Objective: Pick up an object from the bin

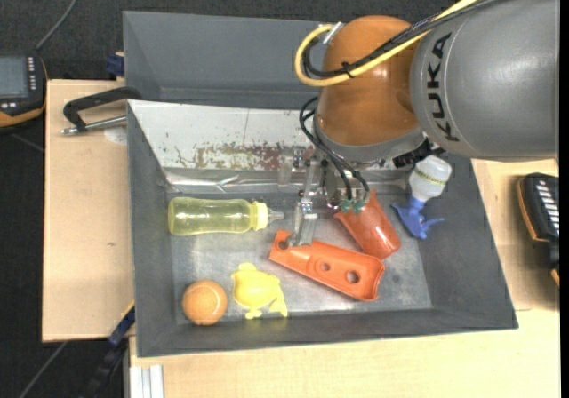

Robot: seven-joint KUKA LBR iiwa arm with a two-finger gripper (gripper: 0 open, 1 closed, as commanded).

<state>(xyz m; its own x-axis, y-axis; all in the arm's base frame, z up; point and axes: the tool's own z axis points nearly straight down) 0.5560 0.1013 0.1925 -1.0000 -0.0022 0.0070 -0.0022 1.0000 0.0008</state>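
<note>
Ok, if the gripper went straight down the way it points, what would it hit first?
Probably the narrow end of the flat orange piece with two holes, right under the gripper. Depth is unclear, so it could just miss and reach the bin floor beside it.

The thing nearest the gripper (305, 220) is a flat orange plastic piece (331, 268), long and roughly wedge-shaped, with two round holes through its wider half (what kind of toy or tool it is cannot be told). It lies flat on the bin floor. Its narrow, pointed end sits right below the gripper's tip, and the body runs away from it, down and to the right.
</note>
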